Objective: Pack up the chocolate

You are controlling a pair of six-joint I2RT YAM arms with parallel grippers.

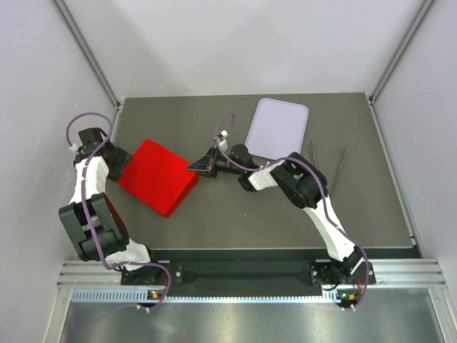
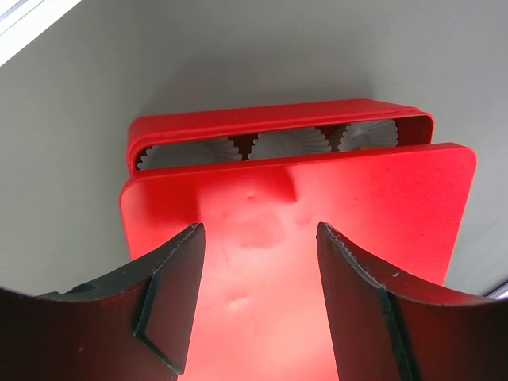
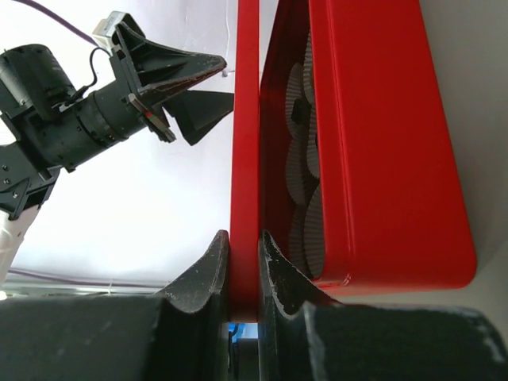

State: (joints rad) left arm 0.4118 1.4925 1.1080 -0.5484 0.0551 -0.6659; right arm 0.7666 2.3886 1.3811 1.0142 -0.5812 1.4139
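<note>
A red box lies on the table with white fluted paper cups inside. The flat red lid hovers just over it, leaving a gap. My right gripper is shut on the lid's near edge, with the box beside it. My left gripper stands open at the lid's opposite edge, its fingers spread above the lid surface. In the top view the lid sits between the left gripper and the right gripper. The chocolate is mostly hidden; one small dark shape shows among the cups.
A pale lavender tray lies at the back of the dark table, right of centre. A few thin dark strands lie on the table to its right. Grey walls close in on both sides.
</note>
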